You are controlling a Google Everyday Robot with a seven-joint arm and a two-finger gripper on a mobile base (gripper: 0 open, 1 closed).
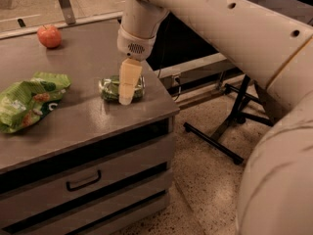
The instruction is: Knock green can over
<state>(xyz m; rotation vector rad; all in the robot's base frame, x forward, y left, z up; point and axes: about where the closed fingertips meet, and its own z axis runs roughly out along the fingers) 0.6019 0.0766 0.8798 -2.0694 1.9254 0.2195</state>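
Observation:
The green can lies on its side on the grey counter, near the counter's right edge, with its silver end facing left. My gripper hangs straight down from the white arm, directly over and in front of the can. Its cream tip is above the counter surface at the can's middle and hides part of the can.
A flat green snack bag lies at the counter's left. A red apple sits at the back left. The counter has drawers with a dark handle. Black stand legs spread over the speckled floor to the right.

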